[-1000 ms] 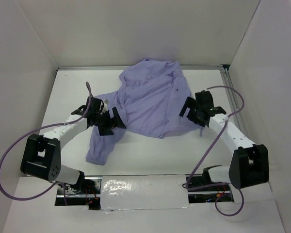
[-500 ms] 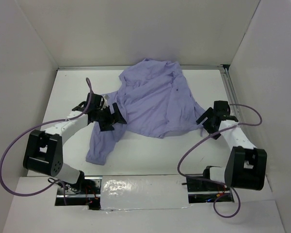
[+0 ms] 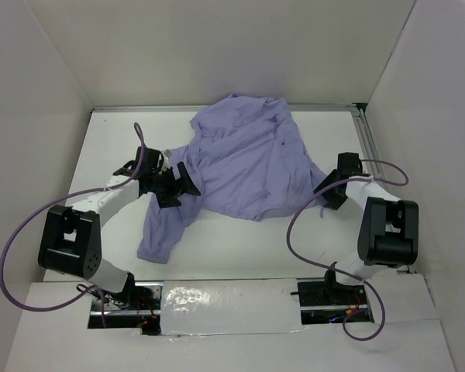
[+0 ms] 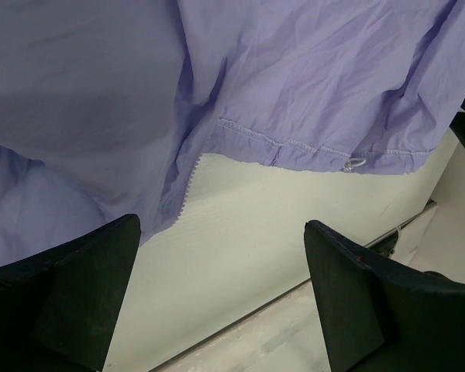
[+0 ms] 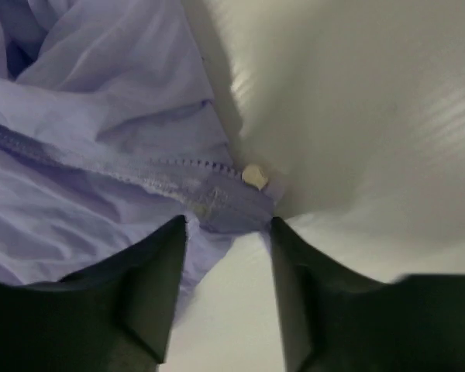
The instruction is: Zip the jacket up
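Jacket (image 3: 244, 163) lies crumpled on desk (image 3: 240, 240), toward far side. I see L pincer (image 4: 221, 225) spread wide over its hem; R pincer (image 5: 227, 222) fingers slightly apart at zipper (image 5: 139, 174) end, nothing clamped.

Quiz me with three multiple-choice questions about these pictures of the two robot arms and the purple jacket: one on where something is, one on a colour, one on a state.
1. Where is the right gripper?
A) on the hood
B) at the jacket's near right corner
C) on the left sleeve

2. What colour is the jacket?
A) lavender
B) green
C) red

3. How are the left gripper's fingers?
A) clamped on a sleeve
B) out of view
C) wide apart, holding nothing

Answers:
1 B, its wrist camera shows the zipper end at its fingertips.
2 A, it looks lavender in every view.
3 C, bare table shows between them.
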Controlling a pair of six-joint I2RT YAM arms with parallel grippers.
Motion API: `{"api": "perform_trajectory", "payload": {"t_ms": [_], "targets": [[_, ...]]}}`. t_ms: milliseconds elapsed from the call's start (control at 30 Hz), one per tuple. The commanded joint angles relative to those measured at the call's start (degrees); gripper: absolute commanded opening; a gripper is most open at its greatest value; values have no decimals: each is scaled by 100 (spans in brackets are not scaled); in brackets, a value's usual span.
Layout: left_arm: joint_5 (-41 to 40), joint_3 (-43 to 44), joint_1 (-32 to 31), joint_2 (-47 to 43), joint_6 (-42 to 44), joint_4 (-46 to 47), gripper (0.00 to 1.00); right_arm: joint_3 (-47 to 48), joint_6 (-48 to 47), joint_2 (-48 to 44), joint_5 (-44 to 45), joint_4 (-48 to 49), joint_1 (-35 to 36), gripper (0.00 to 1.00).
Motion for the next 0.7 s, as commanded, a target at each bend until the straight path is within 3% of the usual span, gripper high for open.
{"api": "perform_trajectory", "payload": {"t_ms": [0, 33, 67, 100, 133, 233, 267, 367, 467, 667], "targets": [[69, 207, 52, 93, 136, -5, 99, 377, -75, 317, 158, 402, 93, 49], [43, 198, 70, 75, 144, -22, 99, 412, -66, 335, 229, 350, 119, 37], [17, 181, 96, 40, 144, -22, 99, 456, -144, 317, 264, 341, 207, 15], [8, 163, 105, 5, 153, -31, 99, 491, -136, 274, 369, 262, 251, 3], [-1, 128, 131, -39, 153, -49, 99, 517, -136, 91, 666, 53, 330, 0], [16, 40, 193, -223, 171, 13, 99, 702, -118, -383, 1440, -640, 777, 0], [42, 31, 202, -259, 197, 39, 99, 859, -118, -490, 2095, -835, 996, 0], [104, -13, 228, -347, 206, 83, 99, 1210, -14, -860, 3309, -1617, 1901, 0], [157, -74, 263, -461, 232, 118, 99, 1527, -117, -1097, 3910, -2050, 2859, 0], [254, -311, 298, -812, 224, 118, 99, 2038, -1573, -1020, 3660, -1410, 4872, 0]]}}
